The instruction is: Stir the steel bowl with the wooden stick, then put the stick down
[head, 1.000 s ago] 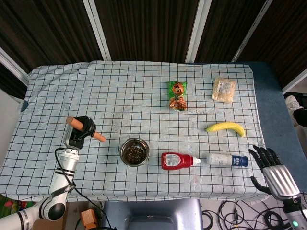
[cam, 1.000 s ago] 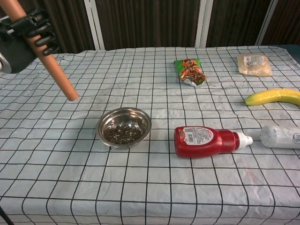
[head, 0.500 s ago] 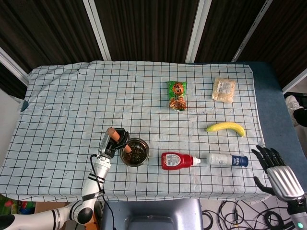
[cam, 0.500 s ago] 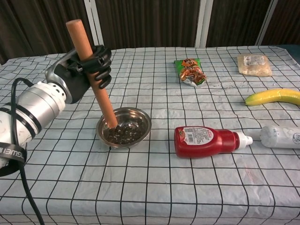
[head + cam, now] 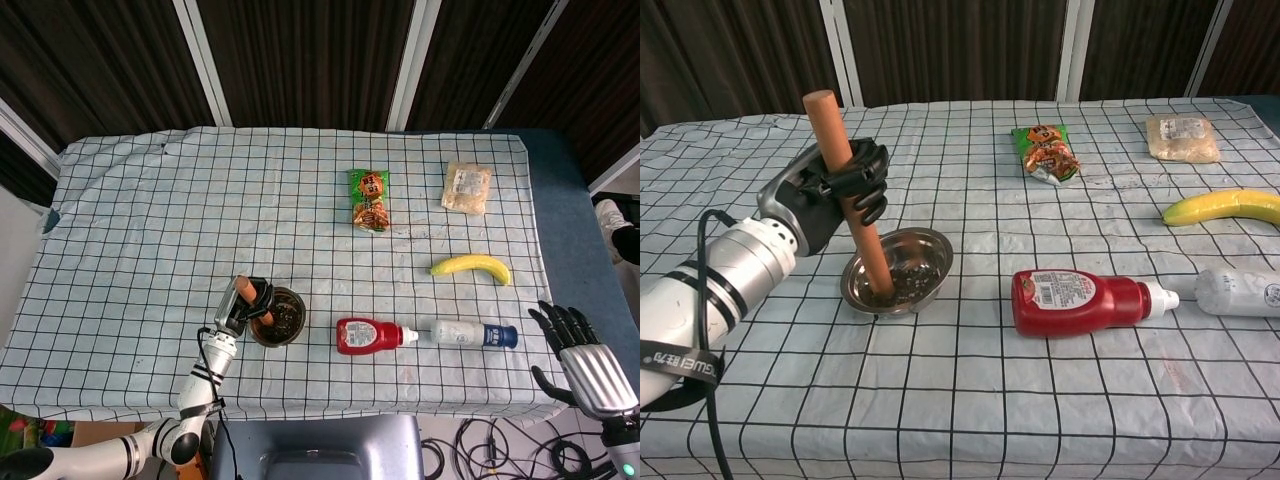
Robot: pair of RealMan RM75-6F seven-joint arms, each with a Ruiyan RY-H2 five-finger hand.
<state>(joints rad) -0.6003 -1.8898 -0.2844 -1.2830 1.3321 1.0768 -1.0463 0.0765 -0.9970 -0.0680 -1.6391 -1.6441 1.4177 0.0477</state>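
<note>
The steel bowl (image 5: 902, 272) (image 5: 284, 318) holds dark bits and sits near the table's front, left of centre. My left hand (image 5: 830, 205) (image 5: 240, 308) grips the wooden stick (image 5: 845, 185) (image 5: 252, 300) around its middle. The stick stands nearly upright, leaning a little, and its lower end rests inside the bowl at the left side. My right hand (image 5: 580, 352) hangs beyond the table's front right corner with fingers spread, holding nothing; only the head view shows it.
A red ketchup bottle (image 5: 1080, 300) lies just right of the bowl, and a white bottle (image 5: 1240, 292) lies beyond it. A banana (image 5: 1225, 207), a green snack bag (image 5: 1045, 152) and a pale packet (image 5: 1182, 137) lie further back on the checked cloth (image 5: 970, 400).
My left hand carried the stick from the far left over to the bowl and lowered its end in. Since half a second ago the bowl has shifted slightly left and the stick sits deeper.
</note>
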